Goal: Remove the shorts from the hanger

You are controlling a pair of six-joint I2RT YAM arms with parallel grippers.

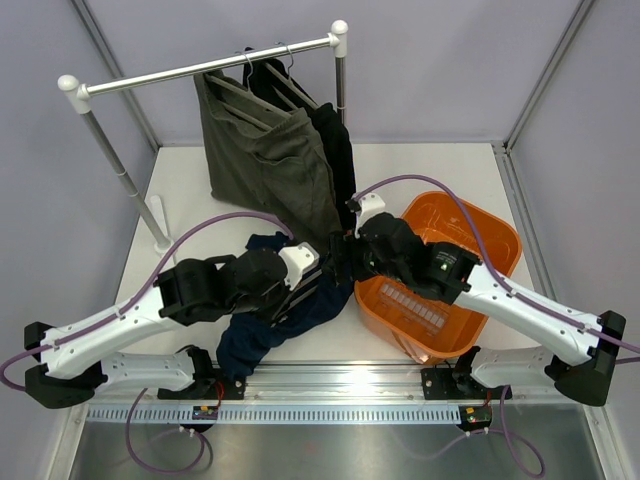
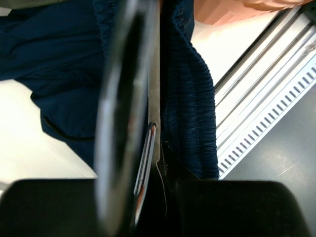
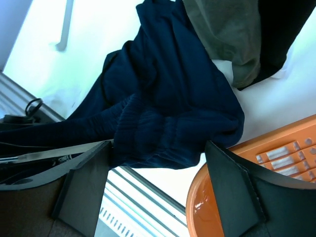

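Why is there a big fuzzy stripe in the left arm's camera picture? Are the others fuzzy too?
Left wrist view: the stripe is too close to the lens to focus; the navy shorts beside it look crisp. Right wrist view: sharp, slight shine on the orange basket. Top view: sharp, evenly lit.

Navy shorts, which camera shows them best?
Right wrist: the navy shorts fill the middle of the frame, waistband and folds clear. Top view hides them partly under the arms; left wrist shows a close waistband strip and part of the cloth.

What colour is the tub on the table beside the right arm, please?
The tub is orange, seen best in the top external view.
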